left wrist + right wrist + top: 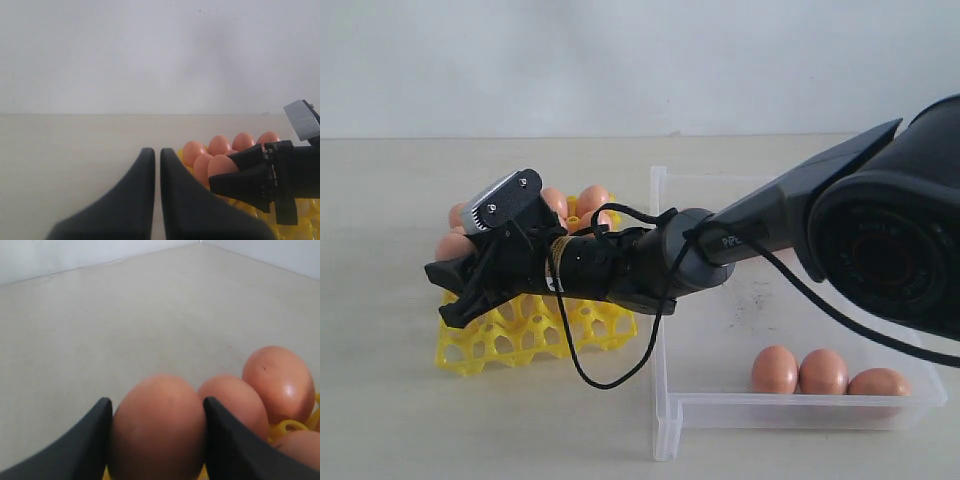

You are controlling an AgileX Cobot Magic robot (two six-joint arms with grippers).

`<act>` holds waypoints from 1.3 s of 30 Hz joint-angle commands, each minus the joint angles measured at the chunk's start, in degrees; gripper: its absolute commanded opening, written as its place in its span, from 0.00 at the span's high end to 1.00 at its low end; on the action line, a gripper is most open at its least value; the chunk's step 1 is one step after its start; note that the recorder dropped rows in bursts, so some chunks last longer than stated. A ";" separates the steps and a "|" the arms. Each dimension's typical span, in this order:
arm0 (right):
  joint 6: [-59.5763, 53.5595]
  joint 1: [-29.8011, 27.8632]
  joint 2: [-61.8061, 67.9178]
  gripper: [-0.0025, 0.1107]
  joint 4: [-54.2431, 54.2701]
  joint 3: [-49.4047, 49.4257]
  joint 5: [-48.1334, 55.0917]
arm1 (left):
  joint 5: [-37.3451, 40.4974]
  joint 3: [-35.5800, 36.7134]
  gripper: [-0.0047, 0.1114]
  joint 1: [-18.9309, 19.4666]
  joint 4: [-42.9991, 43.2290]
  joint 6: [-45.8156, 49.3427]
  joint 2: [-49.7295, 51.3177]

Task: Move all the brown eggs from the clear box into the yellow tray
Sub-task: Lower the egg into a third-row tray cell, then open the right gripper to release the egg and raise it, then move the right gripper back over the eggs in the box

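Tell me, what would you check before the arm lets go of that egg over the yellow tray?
1. Held egg secure in the right tool: ok, clamped on both sides.
2. Right tool above the yellow tray: ok.
3. Free space directly below the held egg: cannot tell, hidden.
4. Left tool out of the way: ok, shut, empty, off to the tray's side.
5. Clear box emptied: not ok, eggs lie in it.

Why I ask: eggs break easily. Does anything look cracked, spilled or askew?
Nothing stands out. The egg between the right jaws looks whole, as do the eggs in the yellow tray and the three eggs at the front of the clear box. No spill shows.
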 commanded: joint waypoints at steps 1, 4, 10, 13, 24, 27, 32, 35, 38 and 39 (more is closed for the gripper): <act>-0.11 0.01 -0.06 0.52 1.57 -0.31 1.40 | -0.83 0.22 0.93 0.12 -0.30 0.01 -0.17; -0.11 0.01 -0.06 0.51 1.84 -0.31 3.00 | -0.83 0.22 0.93 0.12 -0.30 0.01 -0.17; -0.11 0.01 -0.28 0.51 1.84 -0.31 2.96 | -0.83 0.22 0.93 0.12 -0.30 0.01 -0.17; -0.11 0.01 -2.51 0.51 1.84 -0.31 3.07 | -0.83 0.22 0.93 0.12 -0.30 0.01 -0.17; 13.78 0.01 -19.07 0.59 -11.91 -0.31 21.68 | -0.83 0.22 0.93 0.12 -0.30 0.01 -0.17; 23.77 0.01 -24.70 0.90 -24.61 0.36 39.81 | -0.83 0.22 0.93 0.12 -0.30 0.01 -0.17; 13.86 -0.10 -30.87 0.98 -24.78 2.22 71.45 | -0.83 0.22 0.93 0.12 -0.30 0.01 -0.17; 0.64 -2.58 -32.30 0.98 -18.30 2.22 81.42 | -0.83 0.22 0.93 0.12 -0.30 0.01 -0.17; -8.91 -8.75 -32.84 0.98 -3.99 2.11 83.75 | -0.83 0.22 0.93 0.12 -0.30 0.01 -0.17; -12.56 -11.66 -32.84 0.98 2.88 2.11 83.35 | -0.83 0.22 0.93 0.12 -0.30 0.01 -0.17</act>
